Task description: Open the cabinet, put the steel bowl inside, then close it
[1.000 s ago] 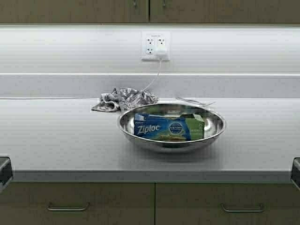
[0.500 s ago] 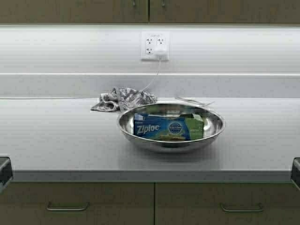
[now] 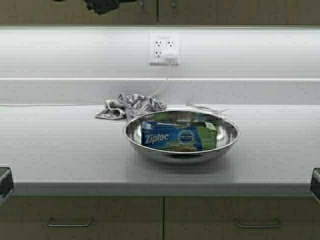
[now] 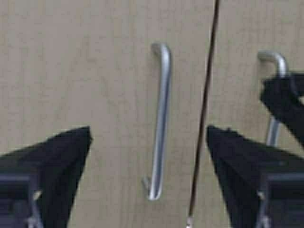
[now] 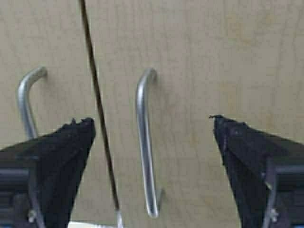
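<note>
The steel bowl (image 3: 227,134) sits on the counter with a blue and green Ziploc box (image 3: 178,136) inside it. The cabinet (image 3: 240,12) shows as a strip at the top of the high view, both doors shut. A dark part of my left arm (image 3: 102,5) shows in front of its left door. In the left wrist view my left gripper (image 4: 148,133) is open, and the left door's silver handle (image 4: 160,118) lies between its fingers without touching them. In the right wrist view my right gripper (image 5: 152,121) is open around the right door's handle (image 5: 145,142), also not touching.
A crumpled grey cloth (image 3: 131,106) lies behind the bowl. A white cord runs from the wall outlet (image 3: 164,48) down to the counter. Base cabinets with drawers (image 3: 70,220) run below the counter's front edge (image 3: 160,187). The other gripper's finger (image 4: 285,104) shows by the neighbouring handle.
The whole scene has shifted slightly to the left in the high view, so the robot has moved a little. A dark part of my left arm has come into view at the top.
</note>
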Robot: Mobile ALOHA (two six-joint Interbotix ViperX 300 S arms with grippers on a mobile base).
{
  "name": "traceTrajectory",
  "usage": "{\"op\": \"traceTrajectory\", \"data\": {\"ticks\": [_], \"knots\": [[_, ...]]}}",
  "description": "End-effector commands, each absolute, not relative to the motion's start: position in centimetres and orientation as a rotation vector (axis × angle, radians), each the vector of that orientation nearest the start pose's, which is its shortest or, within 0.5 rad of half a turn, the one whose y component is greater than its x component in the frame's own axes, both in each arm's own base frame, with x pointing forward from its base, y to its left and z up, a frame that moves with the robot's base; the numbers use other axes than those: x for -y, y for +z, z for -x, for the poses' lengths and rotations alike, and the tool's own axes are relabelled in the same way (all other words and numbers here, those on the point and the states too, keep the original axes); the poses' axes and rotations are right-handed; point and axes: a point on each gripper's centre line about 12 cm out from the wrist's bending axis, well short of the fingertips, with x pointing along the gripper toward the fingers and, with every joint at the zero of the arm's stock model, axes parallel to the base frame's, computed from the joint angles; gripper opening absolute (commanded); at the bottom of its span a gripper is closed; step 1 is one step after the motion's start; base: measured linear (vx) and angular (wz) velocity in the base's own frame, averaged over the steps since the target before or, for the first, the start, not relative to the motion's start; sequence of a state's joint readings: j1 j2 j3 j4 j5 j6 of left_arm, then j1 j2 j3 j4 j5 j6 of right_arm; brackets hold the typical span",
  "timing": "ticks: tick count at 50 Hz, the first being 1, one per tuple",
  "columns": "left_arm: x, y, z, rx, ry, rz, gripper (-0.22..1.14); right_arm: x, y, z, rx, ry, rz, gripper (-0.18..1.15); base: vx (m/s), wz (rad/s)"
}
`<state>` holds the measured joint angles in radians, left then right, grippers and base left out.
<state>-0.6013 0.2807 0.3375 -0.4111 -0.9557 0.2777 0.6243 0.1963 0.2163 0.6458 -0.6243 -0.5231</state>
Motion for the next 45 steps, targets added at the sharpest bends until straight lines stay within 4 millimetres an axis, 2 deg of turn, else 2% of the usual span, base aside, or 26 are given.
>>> {"op": "traceTrajectory", "data": {"ticks": [1, 16, 21, 24, 28, 34, 37, 40, 45], "knots": [[25.2, 27.4, -43.6, 0.320, -0.247, 0.134, 1.02, -25.6, 31.6, -44.5, 0.137, 0.240, -0.097, 1.04, 0.01, -0.01], [25.1, 26.7, -44.8, 0.315, -0.188, 0.178, 1.01, -26.1, 31.8, -46.0, 0.153, 0.234, -0.101, 1.04, 0.01, -0.01], [25.2, 26.2, -45.1, 0.309, -0.183, 0.178, 0.96, -26.6, 31.7, -46.6, 0.151, 0.240, -0.103, 1.00, 0.00, 0.00], [25.5, 26.2, -45.5, 0.302, -0.180, 0.192, 0.89, -27.0, 31.7, -47.0, 0.147, 0.245, -0.110, 0.91, -0.01, -0.01], [25.7, 26.2, -46.4, 0.297, -0.174, 0.200, 0.73, -27.5, 31.3, -47.8, 0.127, 0.249, -0.129, 0.70, -0.01, -0.03], [25.9, 26.1, -47.6, 0.247, -0.191, 0.203, 0.34, -28.1, 30.0, -49.2, 0.082, 0.257, -0.142, 0.14, -0.03, -0.03], [25.7, 26.1, -47.9, 0.218, -0.199, 0.202, 0.10, -28.2, 29.9, -49.3, 0.065, 0.270, -0.143, -0.05, -0.05, -0.02], [25.5, 26.4, -47.7, 0.200, -0.204, 0.202, -0.08, -28.2, 30.2, -49.2, 0.061, 0.278, -0.143, -0.04, -0.06, -0.03], [24.6, 27.1, -46.4, 0.193, -0.207, 0.203, 0.00, -28.2, 30.7, -47.6, 0.050, 0.296, -0.138, 0.10, -0.07, -0.01]]}}
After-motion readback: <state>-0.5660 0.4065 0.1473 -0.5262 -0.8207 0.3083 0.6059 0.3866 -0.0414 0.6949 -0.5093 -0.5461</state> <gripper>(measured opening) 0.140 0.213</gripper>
